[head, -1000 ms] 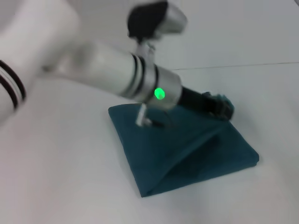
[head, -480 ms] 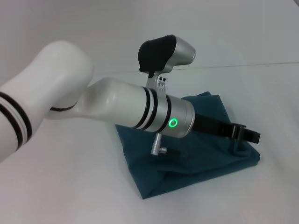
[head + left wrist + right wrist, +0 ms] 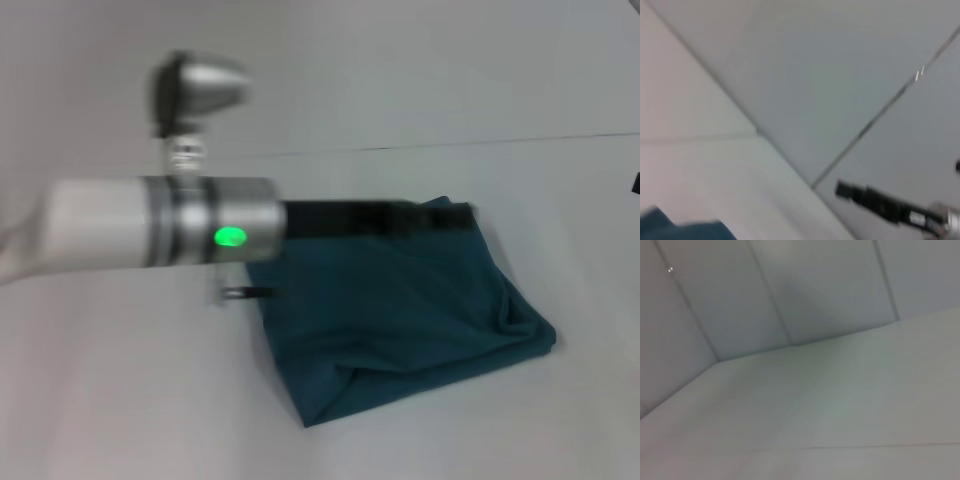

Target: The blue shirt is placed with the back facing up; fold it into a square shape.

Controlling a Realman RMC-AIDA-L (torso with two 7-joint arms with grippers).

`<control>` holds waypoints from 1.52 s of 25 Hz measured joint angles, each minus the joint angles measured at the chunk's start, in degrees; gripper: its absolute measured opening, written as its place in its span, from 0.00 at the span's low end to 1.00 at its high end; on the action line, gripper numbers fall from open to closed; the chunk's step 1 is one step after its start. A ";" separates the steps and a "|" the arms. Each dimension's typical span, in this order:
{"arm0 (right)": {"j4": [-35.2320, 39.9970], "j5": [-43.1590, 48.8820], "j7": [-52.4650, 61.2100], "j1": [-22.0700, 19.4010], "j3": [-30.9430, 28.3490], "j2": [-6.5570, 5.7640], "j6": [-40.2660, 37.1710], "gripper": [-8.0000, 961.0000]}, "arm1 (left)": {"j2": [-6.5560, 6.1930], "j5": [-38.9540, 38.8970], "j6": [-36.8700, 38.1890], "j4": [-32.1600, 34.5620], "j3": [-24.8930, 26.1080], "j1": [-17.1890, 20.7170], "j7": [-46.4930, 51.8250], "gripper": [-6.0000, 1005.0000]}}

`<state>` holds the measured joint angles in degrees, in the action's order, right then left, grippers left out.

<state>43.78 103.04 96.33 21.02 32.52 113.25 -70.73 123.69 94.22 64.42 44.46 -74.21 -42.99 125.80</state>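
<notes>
Teal-blue cloth, the blue shirt (image 3: 400, 310), lies folded into a rough, rumpled square on the white table (image 3: 120, 400). The left arm (image 3: 160, 235) reaches across above the shirt's far edge, with the left gripper (image 3: 440, 216) over its far corner; motion blur hides its fingers, so I cannot tell whether they are parted or closed. Only a dark sliver beside the shirt's right could be the right gripper (image 3: 636, 182).

The blue shirt (image 3: 400, 310) is plain dark teal on a white table (image 3: 120, 400); the left arm (image 3: 150, 235) is white and silver.
</notes>
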 joint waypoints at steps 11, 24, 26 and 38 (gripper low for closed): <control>11.80 23.22 27.20 10.52 -0.03 -1.35 -16.78 0.22 | -3.51 6.59 21.06 1.51 24.93 10.34 -17.04 0.95; 12.19 44.70 45.72 23.83 7.59 1.45 -15.67 0.70 | -3.58 20.04 28.86 1.85 33.19 13.71 -24.80 0.93; 11.43 44.78 47.34 23.83 9.07 1.75 -12.81 0.75 | -3.41 20.07 29.10 1.78 33.22 14.13 -25.55 0.93; 2.24 44.33 48.51 24.54 9.73 3.29 1.34 0.83 | -3.01 20.24 29.19 1.63 33.35 15.01 -26.16 0.92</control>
<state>46.03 147.37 144.84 45.55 42.25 116.54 -69.38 120.68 114.46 93.61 46.09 -40.86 -27.98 99.64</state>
